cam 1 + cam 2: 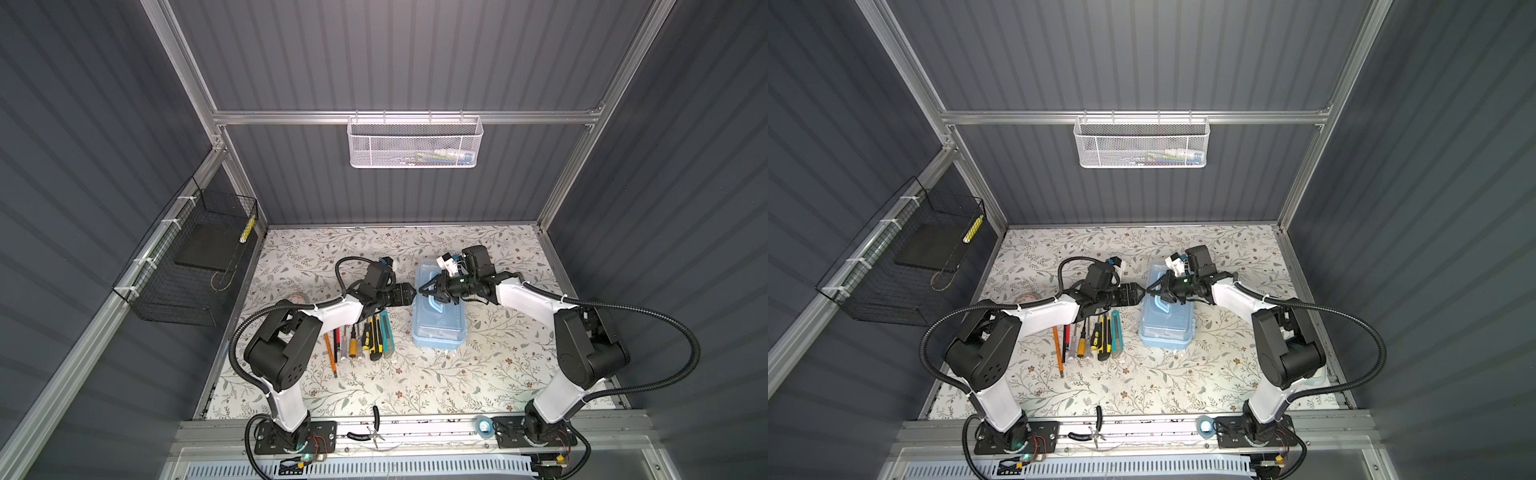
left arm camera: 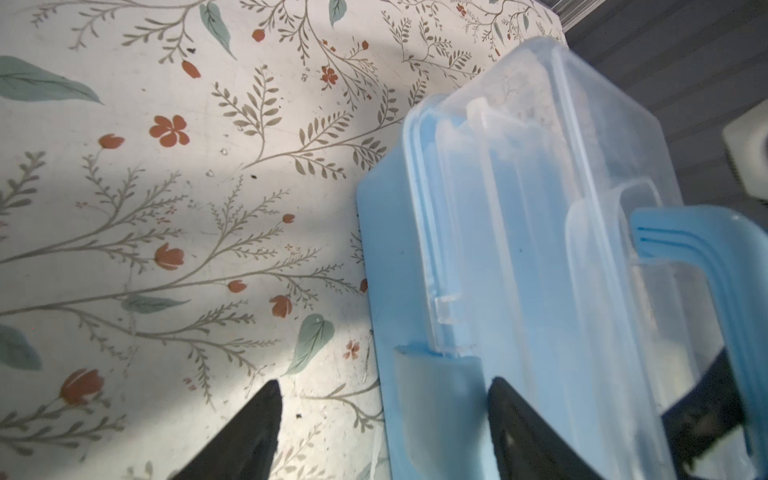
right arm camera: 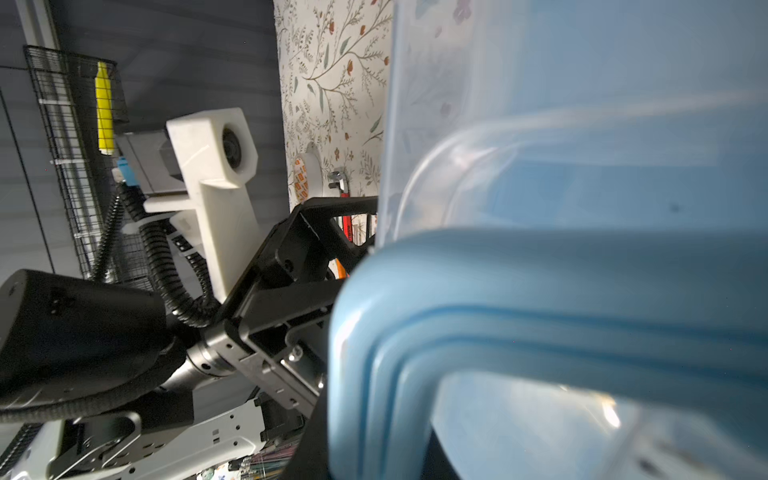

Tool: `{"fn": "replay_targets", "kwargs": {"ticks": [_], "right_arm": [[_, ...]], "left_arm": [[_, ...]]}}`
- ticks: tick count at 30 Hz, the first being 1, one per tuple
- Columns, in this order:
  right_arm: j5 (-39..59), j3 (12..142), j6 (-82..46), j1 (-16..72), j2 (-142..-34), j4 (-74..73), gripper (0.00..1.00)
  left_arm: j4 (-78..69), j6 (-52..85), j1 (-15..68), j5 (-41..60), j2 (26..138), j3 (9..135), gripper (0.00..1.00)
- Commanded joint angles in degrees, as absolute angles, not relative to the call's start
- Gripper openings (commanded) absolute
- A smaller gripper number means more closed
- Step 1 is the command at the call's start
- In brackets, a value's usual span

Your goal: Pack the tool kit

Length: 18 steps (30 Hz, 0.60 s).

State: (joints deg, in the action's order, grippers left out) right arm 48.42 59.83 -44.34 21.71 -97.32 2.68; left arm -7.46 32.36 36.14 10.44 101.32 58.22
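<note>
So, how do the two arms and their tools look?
The left arm and right arm have white links and bulky black joints. A ribbed black hose runs along each. The left tool and right tool are black with pointed fingers.

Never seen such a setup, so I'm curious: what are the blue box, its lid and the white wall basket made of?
The box looks like matte light-blue plastic, opaque with moulded edges. Its lid seems clear, slightly cloudy plastic: the blue shows through. The basket is probably white-coated metal mesh, judging by its fine holes.
</note>
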Motion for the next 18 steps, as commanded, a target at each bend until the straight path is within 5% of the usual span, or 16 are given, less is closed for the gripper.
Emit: {"fn": "replay_targets", "kwargs": {"ticks": [1,9,18], "right_arm": [[56.8,54.9,-37.4,22.6,-98.9,-4.7,0.0],[63.3,47.7,-44.0,22.1,-98.5,-19.7,0.0],[65.1,40.8,-55.9,22.1,-102.2,-41.7,0.0]], "left_arm": [[-5.4,31.3,39.1,16.4,98.3,55.4,0.79],[-24.5,42.0,37.6,21.2,94.5,44.7,0.78],[-53.4,54.0,37.6,27.2,102.9,37.7,0.77]]}}
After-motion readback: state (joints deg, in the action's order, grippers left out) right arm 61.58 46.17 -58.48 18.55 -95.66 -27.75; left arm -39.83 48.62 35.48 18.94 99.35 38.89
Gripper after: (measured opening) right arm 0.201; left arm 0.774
